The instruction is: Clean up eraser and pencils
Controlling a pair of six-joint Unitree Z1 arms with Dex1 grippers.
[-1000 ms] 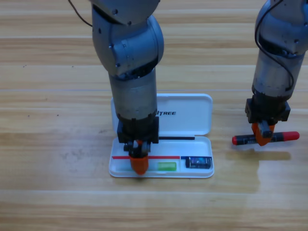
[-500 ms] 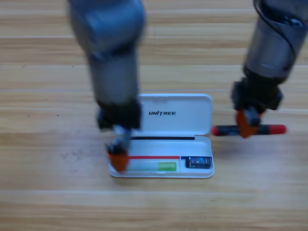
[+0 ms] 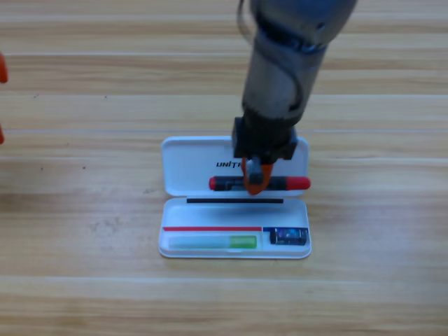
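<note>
Gripping the black pencil (image 3: 260, 183) crosswise, the right gripper (image 3: 253, 183) is held over the case (image 3: 182, 164) lid, while white pencil (image 3: 210, 242) and eraser (image 3: 289, 236) are seen inside.

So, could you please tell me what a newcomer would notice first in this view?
Most striking is the right hand, reaching in from the top and holding the black pencil with red ends level over the open lid of the white case at the table's middle. Below it, the case's tray holds the pale pencil with its green end and, in the right compartment, the eraser. The left hand is moving away at the left edge.
</note>
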